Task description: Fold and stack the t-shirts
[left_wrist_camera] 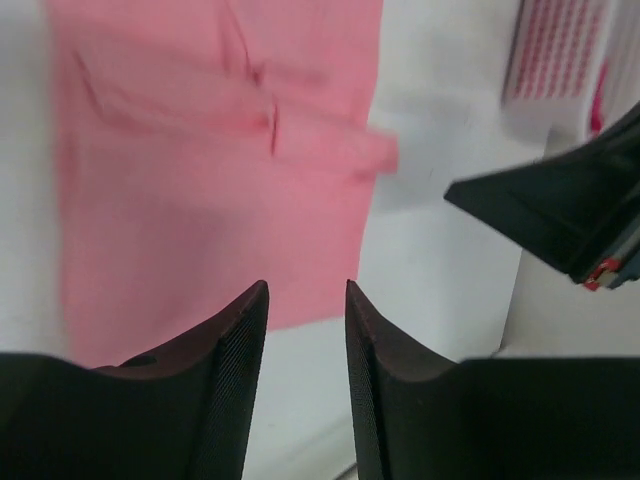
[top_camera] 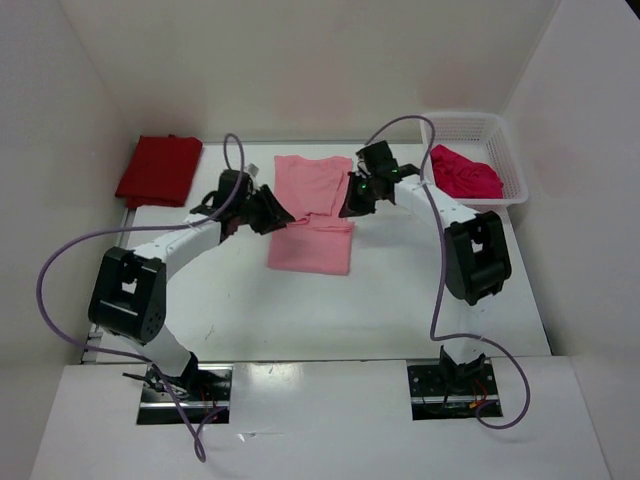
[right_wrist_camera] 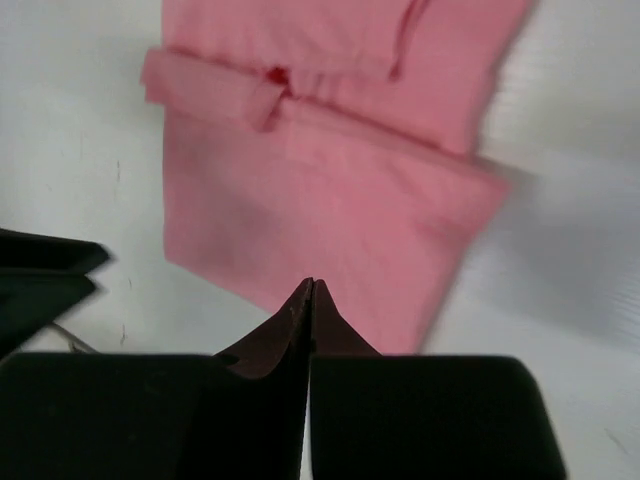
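Note:
A light pink t-shirt [top_camera: 312,240] lies partly folded on the white table, between the two arms. My left gripper [top_camera: 281,214] hovers at its left edge, open, with nothing between the fingers [left_wrist_camera: 240,340]; the pink cloth [left_wrist_camera: 200,180] lies beyond them. My right gripper [top_camera: 350,204] is over the shirt's right edge, shut and empty, its tips [right_wrist_camera: 312,287] above the pink cloth [right_wrist_camera: 330,170]. A dark red t-shirt [top_camera: 158,170] lies folded at the back left. A crimson-pink t-shirt [top_camera: 466,173] sits crumpled in the basket.
The white mesh basket [top_camera: 470,124] stands at the back right, against the side wall. White walls close in the table on three sides. The right gripper's black fingers [left_wrist_camera: 560,215] show at the right of the left wrist view.

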Tool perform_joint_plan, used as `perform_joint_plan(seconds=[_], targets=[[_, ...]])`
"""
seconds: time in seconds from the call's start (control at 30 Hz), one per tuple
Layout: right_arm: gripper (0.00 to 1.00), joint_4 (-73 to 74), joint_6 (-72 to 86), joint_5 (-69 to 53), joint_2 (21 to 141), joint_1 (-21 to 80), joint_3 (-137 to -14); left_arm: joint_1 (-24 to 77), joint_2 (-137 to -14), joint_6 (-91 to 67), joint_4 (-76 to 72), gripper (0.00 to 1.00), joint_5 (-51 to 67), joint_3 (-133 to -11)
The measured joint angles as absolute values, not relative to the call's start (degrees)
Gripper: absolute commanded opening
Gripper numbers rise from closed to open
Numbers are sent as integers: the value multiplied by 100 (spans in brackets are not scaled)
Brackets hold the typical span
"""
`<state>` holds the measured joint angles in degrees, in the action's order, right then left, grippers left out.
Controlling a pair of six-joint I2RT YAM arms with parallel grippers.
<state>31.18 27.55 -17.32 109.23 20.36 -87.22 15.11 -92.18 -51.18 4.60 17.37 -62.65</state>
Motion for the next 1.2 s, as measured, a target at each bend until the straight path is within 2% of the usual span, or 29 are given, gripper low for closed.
perform_joint_plan(seconds=[0.13,0.27,0.5,0.7,0.97,1.03,1.2], targets=[[0,3127,2759,-1743,11281,2685,-8783,1977,-9614,-5146,362,44,1855,-5830],[2,3142,2790,-1798,11883,3111,-9024,1916,-9856,-5137,408,43,1800,-5605],[2,3131,2912,-1577,12479,3242,-9459,1861,-9730,-5210,115,43,1686,-4801],[2,2967,3107,-1044,12691,3247,-9550,1857,-9695,-5286,-110,44,1743,-4650],[2,2058,3459,-172,12707,3264,-9461,1857,-9478,-5286,-244,47,1750,-4405],[2,2084,3459,207,12860,3275,-9773,1857,-9402,-5275,-158,47,1750,-4359],[2,2342,3286,851,13843,3236,-11900,1857,-9238,-5262,213,49,1732,-4298]])
